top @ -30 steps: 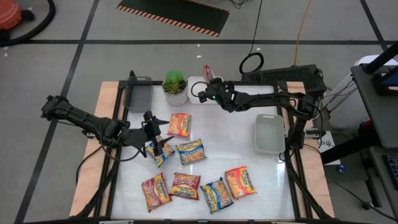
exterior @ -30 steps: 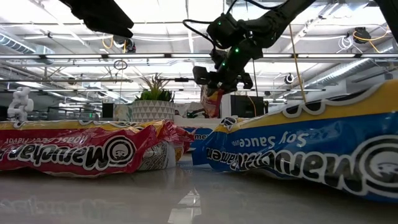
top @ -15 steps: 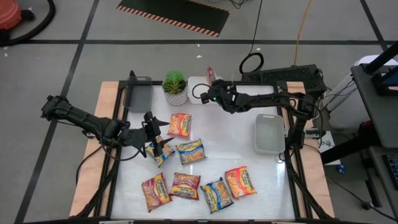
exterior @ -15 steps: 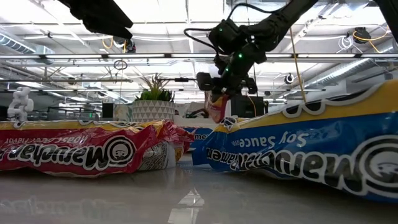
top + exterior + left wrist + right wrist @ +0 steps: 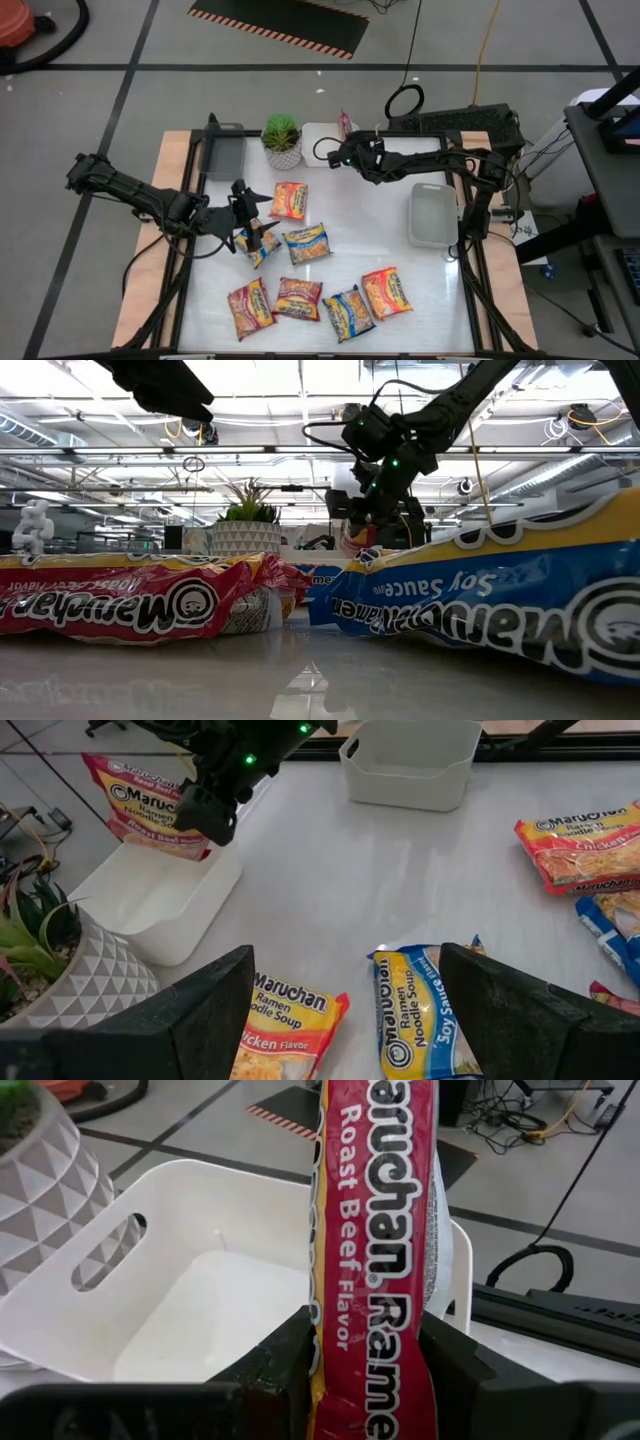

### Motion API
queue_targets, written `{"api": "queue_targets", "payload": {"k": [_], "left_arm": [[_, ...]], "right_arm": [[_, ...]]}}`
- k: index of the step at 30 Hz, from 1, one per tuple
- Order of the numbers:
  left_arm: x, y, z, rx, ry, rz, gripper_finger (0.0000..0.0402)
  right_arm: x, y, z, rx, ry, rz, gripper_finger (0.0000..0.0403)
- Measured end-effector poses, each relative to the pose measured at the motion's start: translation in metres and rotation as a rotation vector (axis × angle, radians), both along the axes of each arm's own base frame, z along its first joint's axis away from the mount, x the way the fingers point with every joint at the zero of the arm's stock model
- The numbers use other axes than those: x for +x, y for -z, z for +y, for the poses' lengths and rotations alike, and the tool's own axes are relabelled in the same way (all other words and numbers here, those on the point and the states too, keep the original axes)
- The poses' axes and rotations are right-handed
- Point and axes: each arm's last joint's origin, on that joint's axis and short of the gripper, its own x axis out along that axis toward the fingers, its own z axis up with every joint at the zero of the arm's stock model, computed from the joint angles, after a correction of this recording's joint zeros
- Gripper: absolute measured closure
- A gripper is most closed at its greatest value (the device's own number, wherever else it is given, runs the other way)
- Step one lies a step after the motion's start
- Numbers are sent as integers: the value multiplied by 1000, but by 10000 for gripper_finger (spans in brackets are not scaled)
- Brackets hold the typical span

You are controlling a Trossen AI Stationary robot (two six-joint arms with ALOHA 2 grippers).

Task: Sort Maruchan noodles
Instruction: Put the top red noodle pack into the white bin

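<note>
I have the right gripper (image 5: pixel 345 152) pinching a red Roast Beef packet (image 5: pixel 375 1250) on edge, hanging it over the white tray (image 5: pixel 318 133) at the bench's far edge, just beside the potted plant (image 5: pixel 282 140). In the right wrist view the packet stands upright between my fingers (image 5: pixel 275 1355), with the tray's bare floor below it. My left gripper (image 5: pixel 250 225) sits near the bench's left side with its fingers spread, over a blue Soy Sauce packet (image 5: pixel 425 1020) and not closed on it. A Chicken Flavor packet (image 5: pixel 285 1025) lies just beside that one. Four more packets (image 5: pixel 320 300) lie in a loose row along the near edge. A grey tray (image 5: pixel 222 152) sits at the far left corner, and a second white tray (image 5: pixel 432 213) by the right edge.
</note>
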Motion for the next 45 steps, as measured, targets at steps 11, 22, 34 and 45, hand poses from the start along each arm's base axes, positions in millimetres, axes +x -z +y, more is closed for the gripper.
{"api": "queue_targets", "payload": {"k": [11, 22, 34, 45], "left_arm": [[0, 0, 0, -1, 0, -1, 80], [0, 0, 0, -5, -3, -3, 80], [0, 0, 0, -5, -3, -2, 80], [0, 0, 0, -4, -3, -1, 80]], "right_arm": [[0, 0, 0, -7, -12, 20, 267], [0, 0, 0, -9, -15, 25, 232], [1, -2, -1, -64, -39, 80, 232], [0, -2, -6, -28, -90, 74, 303]]}}
